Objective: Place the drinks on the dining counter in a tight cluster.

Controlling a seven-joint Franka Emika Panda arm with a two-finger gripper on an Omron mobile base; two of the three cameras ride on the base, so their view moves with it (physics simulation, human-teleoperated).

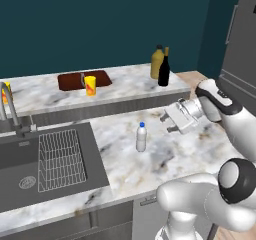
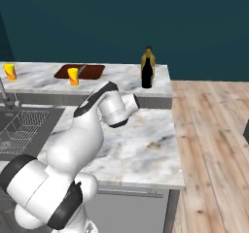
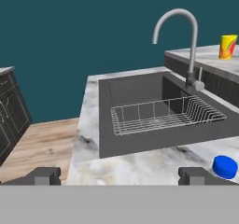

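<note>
A tall dark wine bottle [image 1: 163,70] [image 2: 146,74] and a squat amber-yellow bottle [image 1: 157,61] [image 2: 149,56] stand touching at the right end of the raised dining counter [image 1: 125,81] [image 2: 121,76]. The small clear water bottle [image 1: 141,137] stands upright on the lower worktop, right of the sink. My gripper [image 1: 168,124] hovers just right of it, a little above cap height, fingers pointing toward it, open and empty. In the hand view the gripper [image 3: 121,176] is spread wide, and the bottle's blue cap [image 3: 224,166] pokes up just outside the right fingertip [image 3: 196,175].
A dark grey sink [image 1: 20,154] [image 3: 140,90] holds a wire rack [image 1: 59,159] [image 3: 163,115], with a curved faucet [image 1: 7,106] [image 3: 189,41] behind. Yellow cups [image 1: 90,85] [image 2: 73,75] [image 3: 227,46] and a dark red board [image 1: 70,80] sit on the dining counter. Wooden floor [image 2: 214,144] lies to the right.
</note>
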